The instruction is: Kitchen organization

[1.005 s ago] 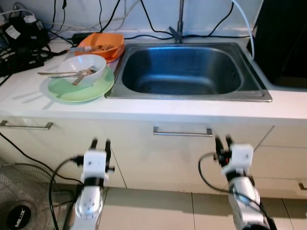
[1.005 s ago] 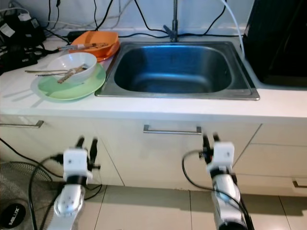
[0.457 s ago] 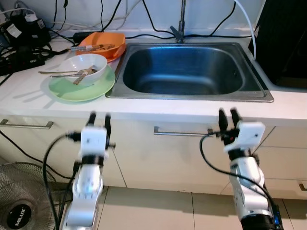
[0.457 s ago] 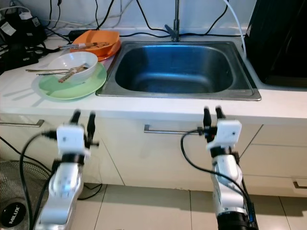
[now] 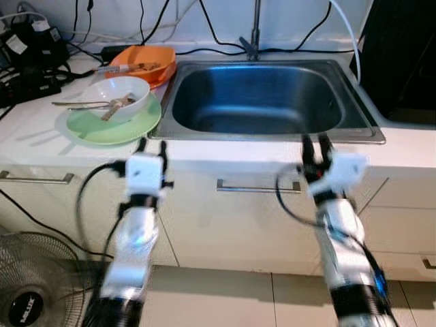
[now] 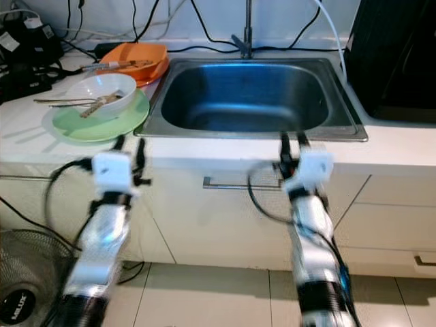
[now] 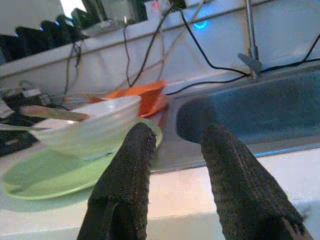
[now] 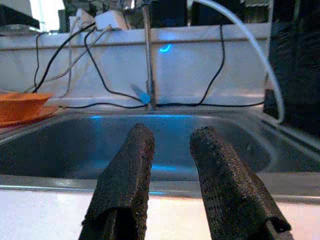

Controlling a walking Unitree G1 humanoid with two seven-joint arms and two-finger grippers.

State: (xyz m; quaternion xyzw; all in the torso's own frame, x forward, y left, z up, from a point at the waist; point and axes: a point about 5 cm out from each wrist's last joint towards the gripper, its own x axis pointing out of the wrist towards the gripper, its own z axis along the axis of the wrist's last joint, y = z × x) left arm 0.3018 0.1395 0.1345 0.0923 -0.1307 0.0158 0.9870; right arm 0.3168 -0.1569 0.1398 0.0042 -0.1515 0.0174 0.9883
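The left gripper (image 5: 151,144) is being held open at the worktop's (image 5: 225,154) front edge, near the green plate (image 5: 112,127). The right gripper (image 5: 316,142) is likewise being held open at the sink's (image 5: 267,99) front rim.

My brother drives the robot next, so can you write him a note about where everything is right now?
Left gripper: jaws open, empty, at the counter's front edge near the round pale green plate.
Right gripper: jaws open, empty, at the front rim of the stainless steel sink.
White ceramic bowl holding utensils sits on the green plate; orange plastic dish behind it.
Done: nothing picked up yet.
Left: sort the dishes.
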